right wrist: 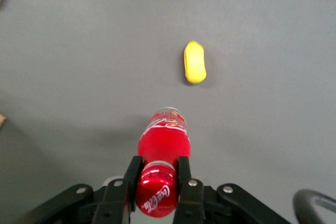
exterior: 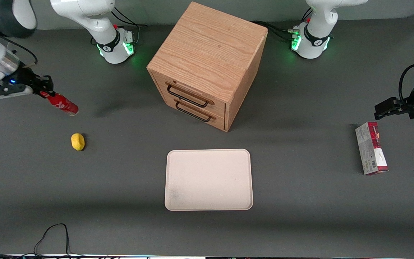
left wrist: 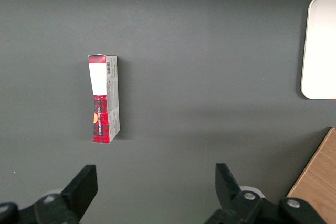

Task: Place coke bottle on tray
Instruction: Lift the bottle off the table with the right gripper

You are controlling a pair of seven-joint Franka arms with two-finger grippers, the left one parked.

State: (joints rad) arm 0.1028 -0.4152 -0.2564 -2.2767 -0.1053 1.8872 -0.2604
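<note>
The red coke bottle (exterior: 62,103) hangs tilted above the table at the working arm's end, base pointing down toward the tabletop. My gripper (exterior: 45,90) is shut on its red cap. In the right wrist view the cap (right wrist: 156,195) sits between my two fingers (right wrist: 132,174) and the bottle body (right wrist: 164,135) extends away from the camera. The pale cream tray (exterior: 208,180) lies flat near the table's middle, in front of the wooden drawer cabinet and nearer the front camera; a corner of the tray (left wrist: 321,45) shows in the left wrist view.
A yellow lemon-like object (exterior: 78,141) lies on the table close to the bottle, nearer the front camera. A wooden two-drawer cabinet (exterior: 207,64) stands mid-table. A red-and-grey carton (exterior: 371,153) lies toward the parked arm's end. Cables (exterior: 52,233) trail at the front edge.
</note>
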